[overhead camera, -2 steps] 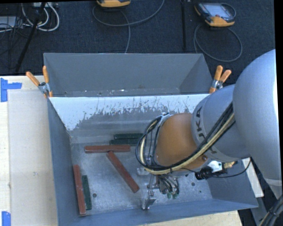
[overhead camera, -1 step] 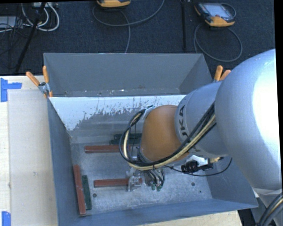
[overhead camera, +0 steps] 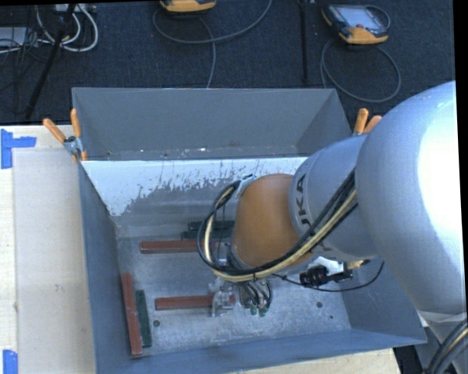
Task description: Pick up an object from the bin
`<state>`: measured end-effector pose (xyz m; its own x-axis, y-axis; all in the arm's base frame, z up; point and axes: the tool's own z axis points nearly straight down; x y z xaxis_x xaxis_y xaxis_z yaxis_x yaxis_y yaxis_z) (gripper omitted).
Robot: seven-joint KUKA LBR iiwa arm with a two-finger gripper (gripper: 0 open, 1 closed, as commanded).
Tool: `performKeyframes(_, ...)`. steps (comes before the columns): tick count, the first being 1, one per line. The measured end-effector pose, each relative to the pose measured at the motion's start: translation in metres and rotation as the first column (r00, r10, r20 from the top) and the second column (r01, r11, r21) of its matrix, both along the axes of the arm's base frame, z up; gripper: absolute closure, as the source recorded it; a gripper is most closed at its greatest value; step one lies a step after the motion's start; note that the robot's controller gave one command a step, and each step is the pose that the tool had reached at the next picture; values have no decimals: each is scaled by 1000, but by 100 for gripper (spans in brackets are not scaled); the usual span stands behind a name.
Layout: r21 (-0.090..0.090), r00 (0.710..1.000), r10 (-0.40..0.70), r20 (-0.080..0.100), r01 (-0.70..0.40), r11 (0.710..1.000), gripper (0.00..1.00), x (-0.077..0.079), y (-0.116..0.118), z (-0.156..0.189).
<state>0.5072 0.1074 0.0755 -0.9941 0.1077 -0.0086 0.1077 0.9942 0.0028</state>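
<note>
**Grey bin, gripper down at the end of a brown bar**

Grey metal is most of what's seen here. The right side of the bin (overhead camera: 96, 227) is covered by the big silver arm (overhead camera: 405, 198), which is bent down toward the floor. The wrist is wrapped in an orange cover (overhead camera: 262, 216), and black and yellow cables (overhead camera: 208, 241) are looped around its left edge.

On the floor, a long brown bar (overhead camera: 131, 315) is laid along the left wall, with a dark green strip (overhead camera: 143, 324) lying right against its right side. Two shorter brown bars are laid flat and roughly parallel, running left to right. The upper brown bar (overhead camera: 168, 245) is found near the middle of the floor, and the lower brown bar (overhead camera: 183, 302) nearer the front wall. The two are kept well apart.

The gripper (overhead camera: 223, 302) is placed low at the right end of the lower brown bar. It's touching the bar or just beside it, and which one can't be told. Whether it's spread or pinched on the bar can't be made out either, since it's mostly hidden under the wrist.
</note>
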Motion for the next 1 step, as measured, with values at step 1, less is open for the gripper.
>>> performKeyframes(1,-1,999,-33,-4,33,999,100,1,-11,164)
